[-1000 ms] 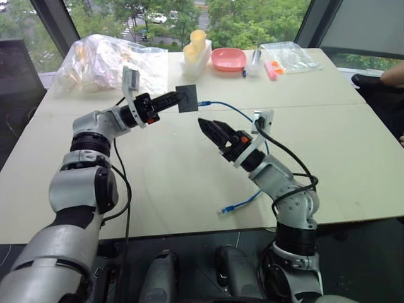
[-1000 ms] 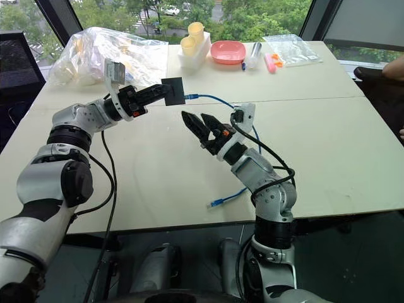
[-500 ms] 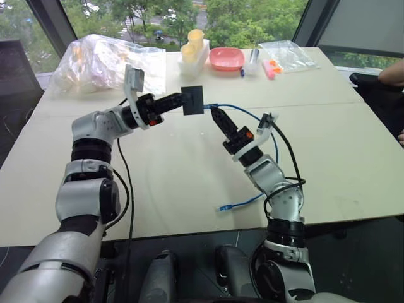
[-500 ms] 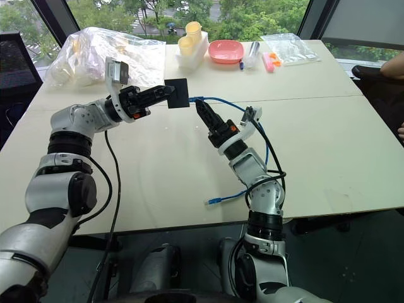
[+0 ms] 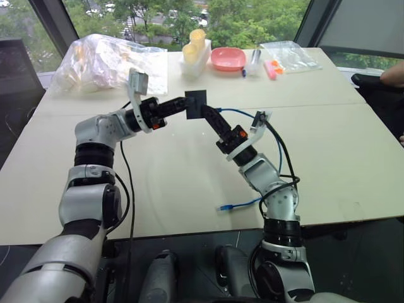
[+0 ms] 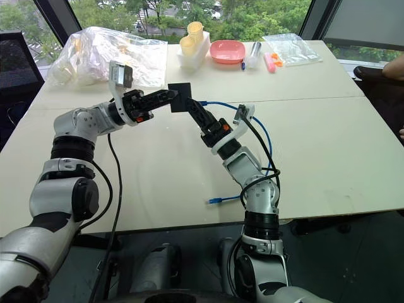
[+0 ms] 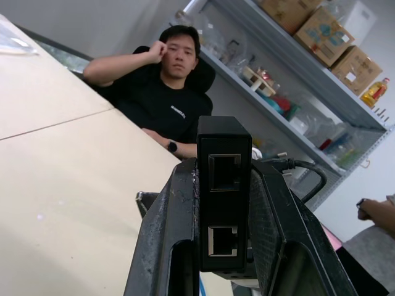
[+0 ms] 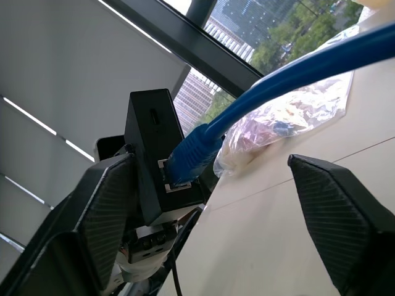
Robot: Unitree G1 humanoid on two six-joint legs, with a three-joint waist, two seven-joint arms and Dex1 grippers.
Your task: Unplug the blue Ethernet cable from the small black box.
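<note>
Left claw [image 5: 178, 105] is pinching the small black box [image 5: 195, 104] tight betw its two fingers, holding it up off the table [image 5: 189, 183], approx over the seam where the two tabletops meet. In the left wrist view the box [image 7: 223, 197] is sitting upright betw the fingers [image 7: 166, 246], w/ two sockets facing the camera.

Right claw [image 5: 210, 117] is reaching up to the box from the right side, tips just beside it where the blue cable [image 5: 237, 112] is going in. Its fingers [image 8: 92, 216] are standing apart w/ the cable's plug betw them, not clamping anything yet.

Cable is plugged into the box [image 8: 151, 154] w/ its blue boot [image 8: 185, 157] seated in the socket. From there it's arcing to the right past the right wrist, running down the table, and ending w/ its free plug [image 5: 224, 207] lying near the front edge.
</note>
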